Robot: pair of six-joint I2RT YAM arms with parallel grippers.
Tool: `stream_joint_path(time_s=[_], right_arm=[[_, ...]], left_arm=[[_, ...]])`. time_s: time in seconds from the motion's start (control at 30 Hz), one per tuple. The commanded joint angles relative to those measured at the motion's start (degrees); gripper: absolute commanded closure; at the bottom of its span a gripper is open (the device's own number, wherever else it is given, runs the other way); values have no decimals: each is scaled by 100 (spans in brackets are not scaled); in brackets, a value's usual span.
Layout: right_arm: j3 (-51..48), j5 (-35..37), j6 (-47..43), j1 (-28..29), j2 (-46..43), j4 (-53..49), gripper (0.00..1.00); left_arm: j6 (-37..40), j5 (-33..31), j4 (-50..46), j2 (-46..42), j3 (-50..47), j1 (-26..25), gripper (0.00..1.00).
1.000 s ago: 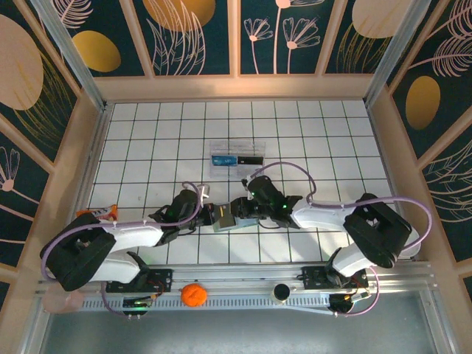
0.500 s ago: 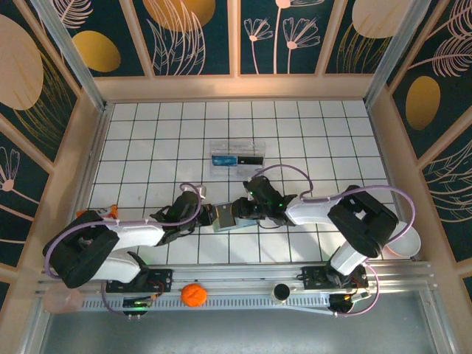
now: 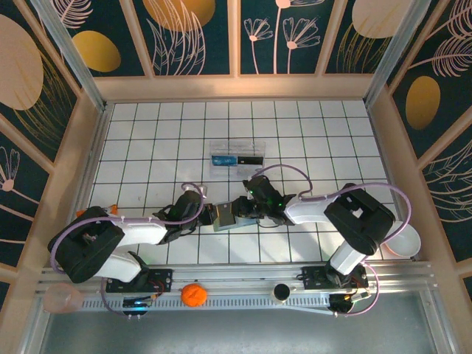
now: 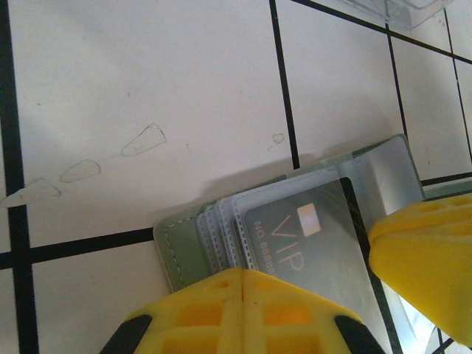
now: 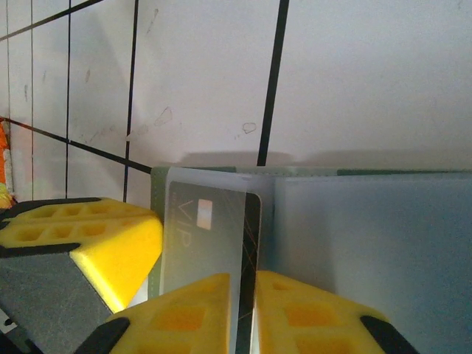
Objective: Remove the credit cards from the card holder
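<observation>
From above, six o'clock on the table (image 3: 147,147): open card holder (image 3: 223,218) between left gripper (image 3: 209,215) and right gripper (image 3: 240,214). Left wrist: fingers pressed together, clamping the soft, floppy card holder's near edge. Right wrist: closing around the card (image 5: 210,228) at six o'clock; likely stiff, light, slippery.

The card holder (image 4: 175,254) is soft, matt grey-green material with a stitched edge. Its clear sleeves (image 4: 221,225) are glossy plastic over a smooth, dark VIP card (image 4: 310,254).
</observation>
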Motion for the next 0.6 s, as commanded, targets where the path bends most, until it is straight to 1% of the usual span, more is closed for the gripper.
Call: stream_joint_path(time_s=[0.0, 0.03, 0.13, 0.33, 0.57], right_arm=[[-51, -98, 52, -41, 107, 176, 87], [-63, -99, 60, -36, 116, 203, 91], [-120, -45, 104, -39, 71, 227, 100], [-367, 266, 194, -29, -251, 217, 100], [-599, 847, 190, 37, -739, -218, 100]], left_arm=[[101, -77, -206, 106, -7, -11, 100], [97, -63, -205, 106, -11, -11, 100], [88, -47, -188, 118, -10, -11, 100], [88, -54, -187, 89, -15, -7, 100], [83, -124, -214, -23, -41, -11, 100]])
